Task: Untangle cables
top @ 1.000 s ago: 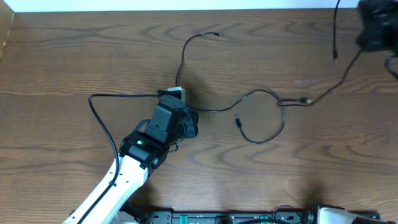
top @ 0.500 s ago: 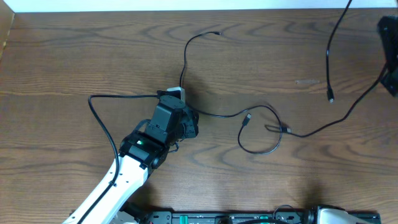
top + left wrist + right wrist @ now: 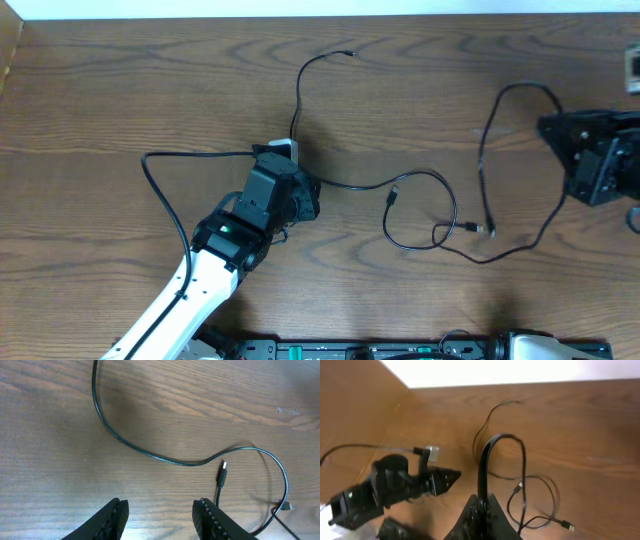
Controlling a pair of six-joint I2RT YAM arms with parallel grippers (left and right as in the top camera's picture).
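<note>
Cables: two thin black cords on the wooden surface (image 3: pixel 120 80); I cannot make out a white one.
Held cable (image 3: pixel 486 150): it rises from the right gripper (image 3: pixel 482 502), arches toward the far edge, then drops toward the near edge to a small plug. Its other run sags from the gripper toward the near edge and runs toward the left edge, then hooks back toward the right edge.
Right gripper: pressed together on the held cable partway along its length, close to the right edge.
Lying cable (image 3: pixel 345 185): it starts near the far edge, comes down past the left gripper (image 3: pixel 160 509), then runs toward the right edge across the middle of the surface. It ends in a loop whose plug (image 3: pixel 221 472) points toward the far edge.
Left gripper: spread, nothing between its fingers; the lying cable passes ahead of it, apart from it.
Crossing (image 3: pixel 445 232): on the loop's right side the held cable's hooked end meets the loop; which strand lies on top cannot be told.
Deciding relation: the crossing lies between the two grippers, leftward of the right gripper and closer to the near edge.
Axes: the lying cable's main run goes left to right; the held cable's dropping strand goes far to near.
Judgement: drawing the held cable toward the right edge looks likeliest to free the hook, and the loop may drag along.
</note>
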